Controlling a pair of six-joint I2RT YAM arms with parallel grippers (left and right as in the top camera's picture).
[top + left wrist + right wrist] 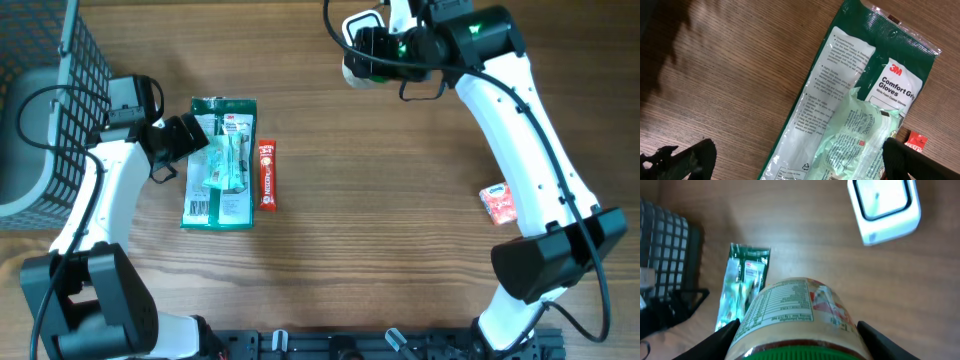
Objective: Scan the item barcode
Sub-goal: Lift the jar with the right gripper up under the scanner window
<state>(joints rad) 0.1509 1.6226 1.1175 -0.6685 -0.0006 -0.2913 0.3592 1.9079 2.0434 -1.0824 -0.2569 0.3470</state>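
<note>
We've got the jar pinched in the right gripper, near the white scanner. We need to roll the wrist so its barcode squarely faces the window. The left gripper hangs spread wide over the glove pack.

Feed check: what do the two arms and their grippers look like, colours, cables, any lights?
Both the left arm and right arm have white link shells with black joint housings. Loose black cables loop alongside each. Green lights glow near the right wrist. The left fingers and right fingers are black.
</note>
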